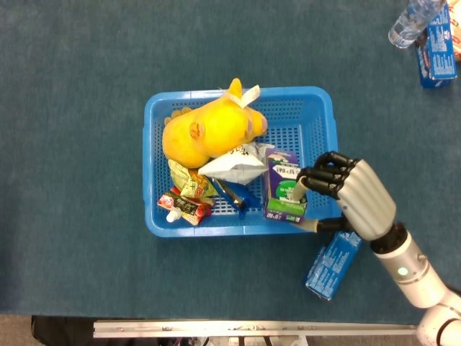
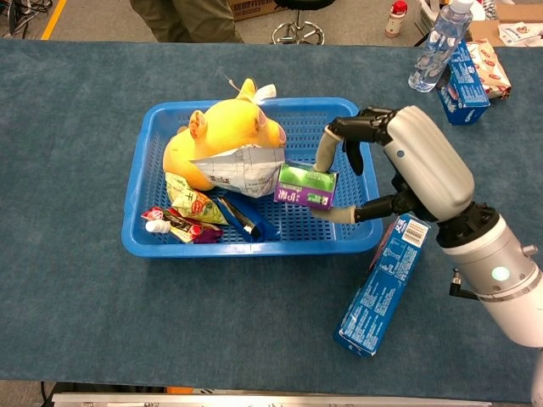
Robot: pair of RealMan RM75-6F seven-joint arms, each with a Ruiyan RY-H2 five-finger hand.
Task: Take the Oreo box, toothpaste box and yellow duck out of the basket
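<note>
My right hand [image 1: 356, 194] [image 2: 416, 165] pinches the purple and green toothpaste box [image 1: 283, 191] [image 2: 305, 186] between thumb and fingers. It holds the box tilted in the air over the right part of the blue basket [image 1: 216, 231] [image 2: 246, 248]. The yellow duck [image 1: 205, 130] [image 2: 222, 136] lies in the basket's back left. A blue Oreo box [image 1: 333, 263] [image 2: 382, 284] lies on the table outside the basket's front right corner, partly under my forearm. My left hand shows in neither view.
A white snack bag [image 1: 234, 162] [image 2: 237, 165] leans on the duck, and a red packet [image 1: 184, 207] [image 2: 174, 225] lies at the basket's front left. A water bottle [image 1: 410, 21] [image 2: 433, 47] and more blue boxes [image 1: 437, 47] [image 2: 462, 80] stand at the far right.
</note>
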